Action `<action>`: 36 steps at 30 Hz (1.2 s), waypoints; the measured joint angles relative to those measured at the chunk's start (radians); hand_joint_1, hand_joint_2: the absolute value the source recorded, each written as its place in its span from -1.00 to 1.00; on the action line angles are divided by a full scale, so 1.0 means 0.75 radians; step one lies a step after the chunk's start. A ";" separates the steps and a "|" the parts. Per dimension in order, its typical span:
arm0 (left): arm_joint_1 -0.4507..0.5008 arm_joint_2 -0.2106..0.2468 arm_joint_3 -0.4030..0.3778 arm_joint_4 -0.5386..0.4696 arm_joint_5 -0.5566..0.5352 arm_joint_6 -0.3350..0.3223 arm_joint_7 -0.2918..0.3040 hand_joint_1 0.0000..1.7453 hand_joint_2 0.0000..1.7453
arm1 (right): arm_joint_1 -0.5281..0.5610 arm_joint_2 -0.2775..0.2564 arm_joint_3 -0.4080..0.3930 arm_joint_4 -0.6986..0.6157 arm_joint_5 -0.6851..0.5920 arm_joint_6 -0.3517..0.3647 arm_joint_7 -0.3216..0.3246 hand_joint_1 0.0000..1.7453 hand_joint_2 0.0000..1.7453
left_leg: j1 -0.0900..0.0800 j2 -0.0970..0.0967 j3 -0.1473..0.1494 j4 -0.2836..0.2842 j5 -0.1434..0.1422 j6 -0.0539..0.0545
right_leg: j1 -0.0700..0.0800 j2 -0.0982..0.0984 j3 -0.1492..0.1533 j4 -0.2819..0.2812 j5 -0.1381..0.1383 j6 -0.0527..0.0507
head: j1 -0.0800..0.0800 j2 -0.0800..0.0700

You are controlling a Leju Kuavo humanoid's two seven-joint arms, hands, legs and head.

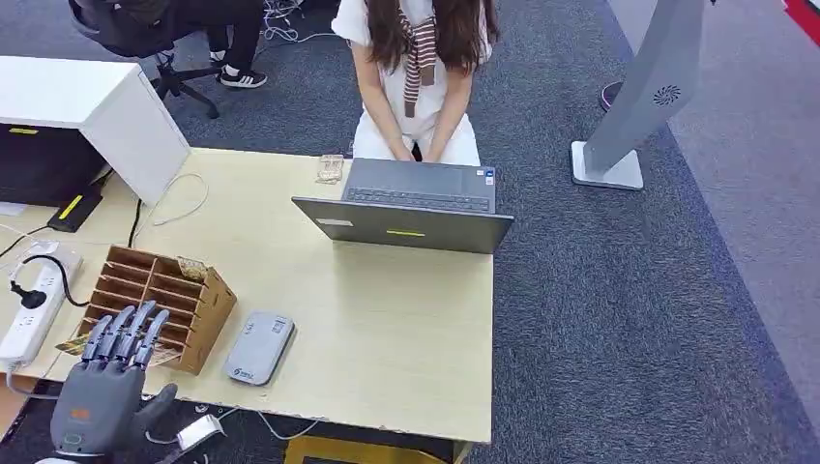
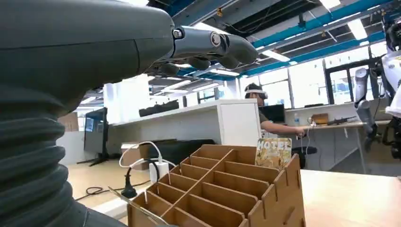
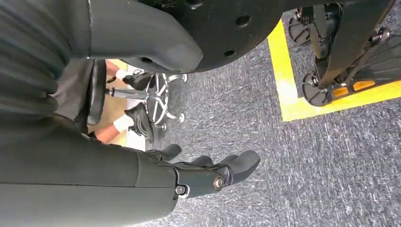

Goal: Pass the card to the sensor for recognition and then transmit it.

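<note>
Left hand (image 1: 118, 340), fingers apart and holding nothing, is hovering at the rack's near side, away from the upright card (image 1: 191, 268) at its far corner.

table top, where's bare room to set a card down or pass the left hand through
The widest bare patch of the table lies between the grey sensor, the laptop and the right edge. A smaller one sits between the wooden card rack and the laptop. It is crowded at the left: power strip, cables, rack, with the left hand at the rack's near side.
</note>
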 joint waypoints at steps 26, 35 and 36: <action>-0.122 -0.144 0.164 0.277 -0.010 -0.047 -0.106 -1.00 1.00 | -0.001 0.000 0.013 0.001 0.024 0.005 0.008 -1.00 1.00 | 0.000 0.000 0.000 0.000 0.000 0.000 | 0.000 0.000 0.000 0.000 0.000 0.000 | 0.000 0.000; -0.187 -0.181 0.183 0.364 -0.031 -0.037 -0.142 -1.00 1.00 | -0.004 0.000 0.018 0.001 0.041 0.006 0.013 -1.00 1.00 | 0.000 0.000 0.000 0.000 0.000 0.000 | 0.000 0.000 0.000 0.000 0.000 0.000 | 0.000 0.000; -0.191 -0.184 0.183 0.368 -0.032 -0.037 -0.142 -1.00 1.00 | -0.004 0.000 0.019 0.001 0.039 0.006 0.013 -1.00 1.00 | 0.000 0.000 0.000 0.000 0.000 0.000 | 0.000 0.000 0.000 0.000 0.000 0.000 | 0.000 0.000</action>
